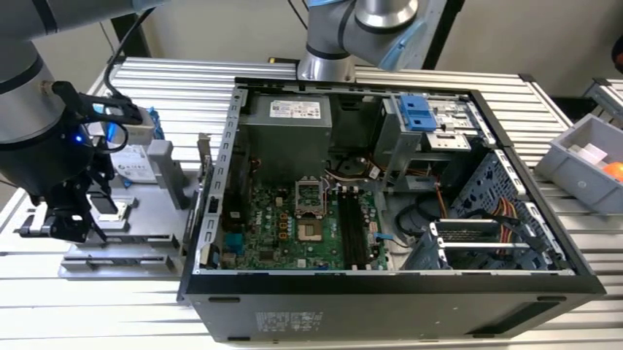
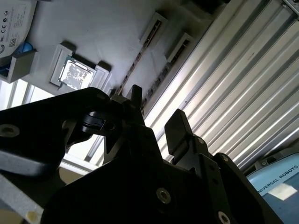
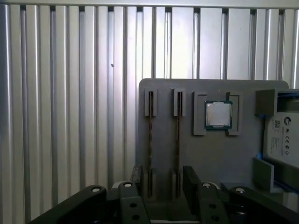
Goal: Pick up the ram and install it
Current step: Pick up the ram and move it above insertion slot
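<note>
Ram [image 3: 177, 133] stands on edge in a slot of the gray tray [image 3: 210, 158]. I see it as a thin line only, with the chips not readable. Its long axis runs parallel to the ribs of the aluminium table [image 3: 56, 116], one end toward my gripper [image 3: 163, 179] and the other toward the tray's far edge. A second stick [image 3: 150, 133] sits in the next slot, parallel and just beside it. I can't tell which of the two the gripper is lined up on.

The jaws are spread and hold nothing. In the first wrist view the near ends of both sticks fall in the gap between the fingers [image 3: 191, 177]. I can't judge the height above them or whether they touch.

The CPU [image 3: 218, 115] lies flat in its own pocket beside the slots. The hard drive [image 3: 282, 140] is beyond it, cut off by the frame edge.

In the exterior view the gripper [image 1: 73, 226] hangs over the tray at the exterior view's left, and the arm covers part of the tray. The open PC case [image 1: 389, 182] is beside it with the motherboard [image 1: 292, 226] exposed. A gray bin [image 1: 584, 160] sits at the exterior view's right, partly cut off.
</note>
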`<state>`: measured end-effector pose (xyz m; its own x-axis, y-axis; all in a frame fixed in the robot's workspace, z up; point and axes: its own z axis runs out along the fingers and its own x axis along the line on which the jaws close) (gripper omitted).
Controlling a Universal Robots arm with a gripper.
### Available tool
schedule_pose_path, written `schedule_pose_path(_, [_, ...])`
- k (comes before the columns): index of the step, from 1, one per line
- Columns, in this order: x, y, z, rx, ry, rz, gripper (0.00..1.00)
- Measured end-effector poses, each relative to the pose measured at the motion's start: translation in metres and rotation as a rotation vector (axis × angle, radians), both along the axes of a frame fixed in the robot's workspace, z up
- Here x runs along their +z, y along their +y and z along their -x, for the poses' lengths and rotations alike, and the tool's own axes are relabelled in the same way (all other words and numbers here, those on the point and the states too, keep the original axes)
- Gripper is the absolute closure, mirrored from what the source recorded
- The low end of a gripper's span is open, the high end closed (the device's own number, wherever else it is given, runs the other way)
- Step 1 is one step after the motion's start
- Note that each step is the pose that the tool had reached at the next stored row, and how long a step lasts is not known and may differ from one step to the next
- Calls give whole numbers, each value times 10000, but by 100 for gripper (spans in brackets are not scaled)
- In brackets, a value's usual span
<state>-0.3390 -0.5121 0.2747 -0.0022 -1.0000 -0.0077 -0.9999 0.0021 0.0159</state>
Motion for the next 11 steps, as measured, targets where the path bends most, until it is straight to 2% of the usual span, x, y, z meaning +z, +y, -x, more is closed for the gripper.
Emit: schedule_pose_path(11, [-94,0,6,0,0,0,0])
